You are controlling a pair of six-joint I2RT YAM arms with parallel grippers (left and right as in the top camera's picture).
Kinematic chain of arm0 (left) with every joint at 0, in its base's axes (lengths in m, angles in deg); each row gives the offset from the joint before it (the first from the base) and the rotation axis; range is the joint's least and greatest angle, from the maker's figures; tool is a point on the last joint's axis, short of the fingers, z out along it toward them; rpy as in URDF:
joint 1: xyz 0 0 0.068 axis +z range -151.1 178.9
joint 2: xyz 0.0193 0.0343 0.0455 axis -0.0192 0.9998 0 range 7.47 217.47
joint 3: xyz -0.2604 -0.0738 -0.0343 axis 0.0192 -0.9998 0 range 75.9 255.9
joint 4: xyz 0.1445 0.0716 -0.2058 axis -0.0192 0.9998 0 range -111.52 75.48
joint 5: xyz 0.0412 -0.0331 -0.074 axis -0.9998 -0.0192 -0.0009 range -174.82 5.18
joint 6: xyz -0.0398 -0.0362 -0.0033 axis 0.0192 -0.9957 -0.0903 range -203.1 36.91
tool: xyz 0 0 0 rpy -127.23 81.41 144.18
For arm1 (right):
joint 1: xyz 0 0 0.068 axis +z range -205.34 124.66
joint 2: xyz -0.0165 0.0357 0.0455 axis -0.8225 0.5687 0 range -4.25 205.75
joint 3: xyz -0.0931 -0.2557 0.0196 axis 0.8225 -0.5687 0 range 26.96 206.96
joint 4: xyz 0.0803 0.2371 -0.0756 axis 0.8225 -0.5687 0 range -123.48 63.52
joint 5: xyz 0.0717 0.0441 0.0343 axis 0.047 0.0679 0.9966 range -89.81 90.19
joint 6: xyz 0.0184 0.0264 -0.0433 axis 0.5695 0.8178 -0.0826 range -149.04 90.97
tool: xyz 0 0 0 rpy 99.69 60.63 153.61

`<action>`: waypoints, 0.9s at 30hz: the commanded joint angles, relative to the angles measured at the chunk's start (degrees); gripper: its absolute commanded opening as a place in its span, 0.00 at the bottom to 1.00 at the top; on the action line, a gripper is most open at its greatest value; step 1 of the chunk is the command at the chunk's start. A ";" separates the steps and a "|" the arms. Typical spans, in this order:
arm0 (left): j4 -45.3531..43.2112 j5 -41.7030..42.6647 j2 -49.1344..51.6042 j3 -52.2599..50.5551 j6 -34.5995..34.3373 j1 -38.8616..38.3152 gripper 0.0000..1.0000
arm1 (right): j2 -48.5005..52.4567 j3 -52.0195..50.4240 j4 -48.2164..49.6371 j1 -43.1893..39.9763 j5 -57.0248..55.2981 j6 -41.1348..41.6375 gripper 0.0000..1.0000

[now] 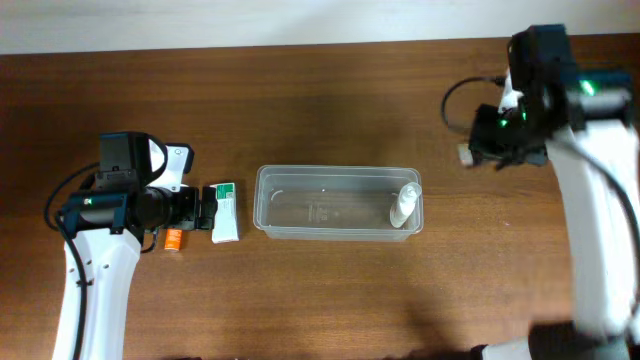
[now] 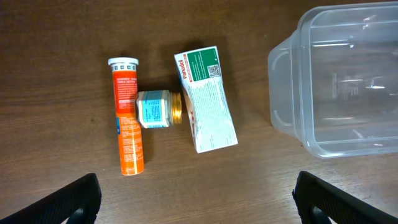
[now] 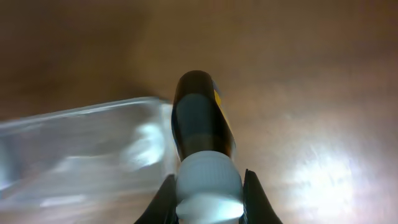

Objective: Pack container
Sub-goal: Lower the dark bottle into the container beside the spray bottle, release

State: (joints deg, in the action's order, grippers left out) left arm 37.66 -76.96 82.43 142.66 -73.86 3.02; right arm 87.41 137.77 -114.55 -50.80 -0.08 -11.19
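Note:
The clear container (image 1: 330, 172) lies mid-table with a small white bottle (image 1: 405, 207) leaning at its right end. My right gripper (image 1: 478, 152) is raised, to the right of and beyond the container, shut on the white cap of a dark brown bottle (image 3: 202, 121). In the right wrist view the blurred container (image 3: 81, 149) lies to the left below. My left gripper (image 1: 205, 208) is open and empty over a white-green box (image 2: 205, 99), a small gold-lidded jar (image 2: 155, 109) and an orange tube (image 2: 127, 115). The container's left end (image 2: 336, 81) shows at the right of that view.
The box (image 1: 225, 212) and the orange tube (image 1: 174, 240) lie just left of the container. The table's far edge runs along the top of the overhead view. Bare brown wood surrounds the container.

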 commanded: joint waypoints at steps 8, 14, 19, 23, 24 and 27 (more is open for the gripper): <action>0.04 -0.20 0.37 0.90 0.74 -0.22 1.00 | -6.58 0.94 0.26 22.05 -2.10 11.23 0.04; 0.04 -0.22 0.37 0.90 0.74 -0.22 1.00 | 0.96 -4.42 2.05 28.79 -8.20 22.16 0.04; 0.04 -0.22 0.37 0.90 0.74 -0.22 1.00 | 8.94 -8.09 4.85 29.14 -9.88 23.61 0.04; 0.07 -0.22 0.37 0.90 0.74 -0.22 1.00 | 14.86 -9.14 6.71 29.11 -11.23 23.89 0.04; 0.07 -0.22 0.37 0.90 0.74 -0.22 1.00 | 16.02 -9.14 6.71 29.07 -11.69 24.94 0.04; 0.04 -0.22 0.37 0.90 0.74 -0.22 1.00 | 19.30 -9.18 6.62 28.26 -11.76 26.21 0.04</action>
State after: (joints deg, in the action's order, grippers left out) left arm 37.66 -76.94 82.43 142.66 -73.86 3.04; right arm 104.85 128.67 -107.82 -21.97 -9.11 12.44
